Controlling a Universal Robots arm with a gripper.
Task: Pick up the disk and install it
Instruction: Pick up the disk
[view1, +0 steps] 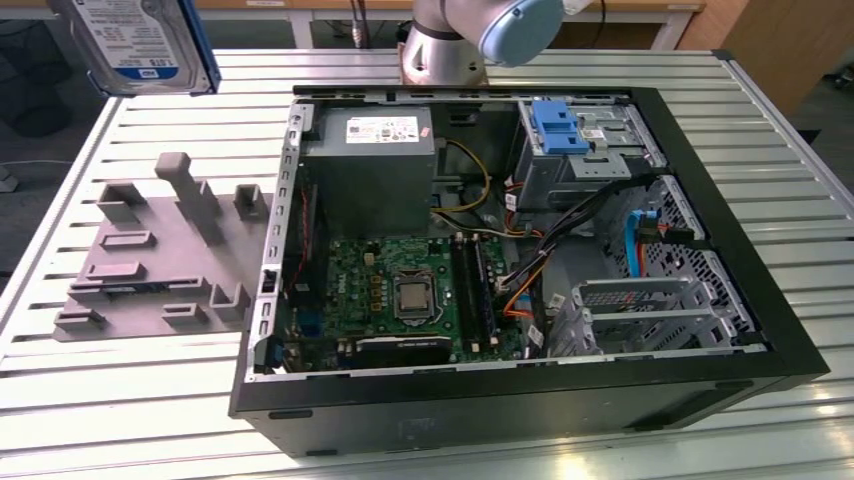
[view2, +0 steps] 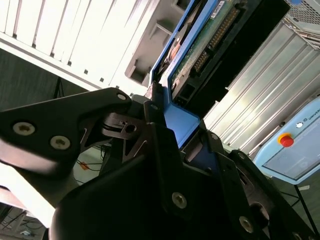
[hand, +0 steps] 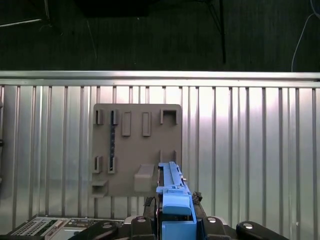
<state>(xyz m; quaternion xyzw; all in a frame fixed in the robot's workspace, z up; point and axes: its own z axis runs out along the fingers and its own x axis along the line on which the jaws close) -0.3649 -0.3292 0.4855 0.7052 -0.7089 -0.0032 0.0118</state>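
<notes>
**A:** Quick check, where's the disk (view1: 140, 40) at?

**B:** Up in the air. In the exterior view it hangs at the far corner on the exterior view's left, clear of the slatted table (view1: 134, 400) and well apart from the open computer case (view1: 747, 330). The white-and-blue label side faces the camera, with a blue rail down one edge.

**A:** And the pincer?

**B:** Clamped narrow on the disk. In the second wrist view the pincer (view2: 177, 127) has its black fingers (view2: 155, 130) pressed on either side of the blue rail end. The rest of the disk (view2: 200, 50) sticks out past them, green circuit-board side showing. The first wrist view shows the same grip, with the drive edge-on and the blue rail in front.

**A:** What's under it?

**B:** The first wrist view looks down on the table and the grey holder board (hand: 137, 145) with its slots. The disk's tip overlaps one corner of that board in the shot. In the exterior view the board lies flat on the table just beside the case, on the exterior view's left.

**A:** Inside the case?

**B:** There's a grey power supply box (view1: 367, 165) at the far side and a green motherboard (view1: 400, 300) in front of it. A blue bracket (view1: 554, 125) sits toward the exterior view's right, and a silver drive cage (view1: 641, 310) is nearer the camera. The arm (view1: 467, 35) stands behind the case.
</notes>
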